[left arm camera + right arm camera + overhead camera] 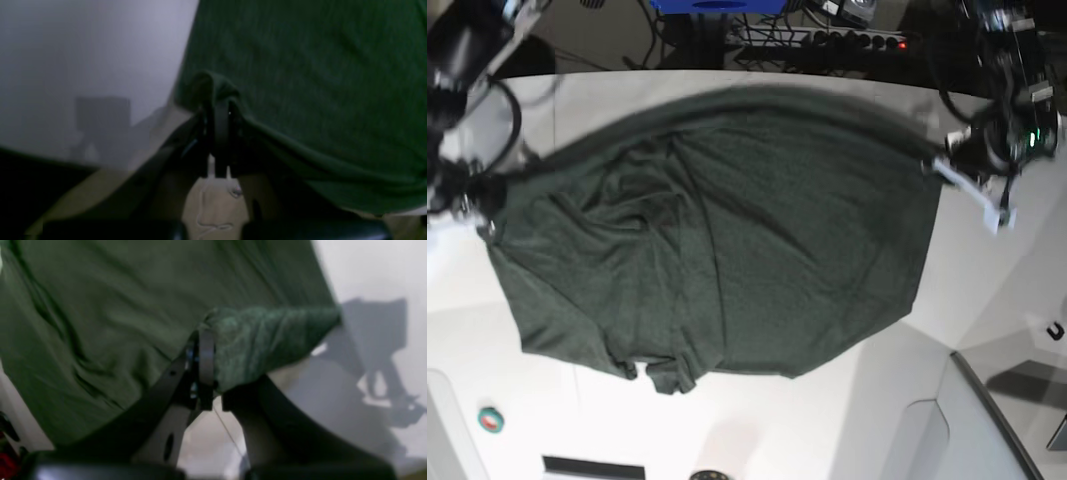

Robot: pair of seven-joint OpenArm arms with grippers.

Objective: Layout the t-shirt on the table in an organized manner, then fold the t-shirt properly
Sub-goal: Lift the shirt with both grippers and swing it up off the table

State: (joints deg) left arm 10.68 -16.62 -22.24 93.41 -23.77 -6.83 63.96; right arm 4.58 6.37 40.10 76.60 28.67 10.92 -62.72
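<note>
My left end effector (220, 116) was pressed together on a bunched corner of the t-shirt (300, 83); in the left wrist view the fabric rose in a small peak over the fingertips and ran away taut to the right. My right end effector (205, 350) was likewise clamped on the t-shirt, with a wad of cloth bulging out to the right of the fingers (206, 353). In the base view the t-shirt was stretched between the two arms across the far half of the table (757, 430), its far edge drawn into a shallow arc from my right end effector at the left side to my left end effector at the right side. The body of the garment spread toward the near side, wrinkled around the left centre, with a small rumpled fold at its near edge. A small teal and red object (491, 419) lay on the table near the left corner, well apart from the cloth. Wrist views were blurred.
</note>
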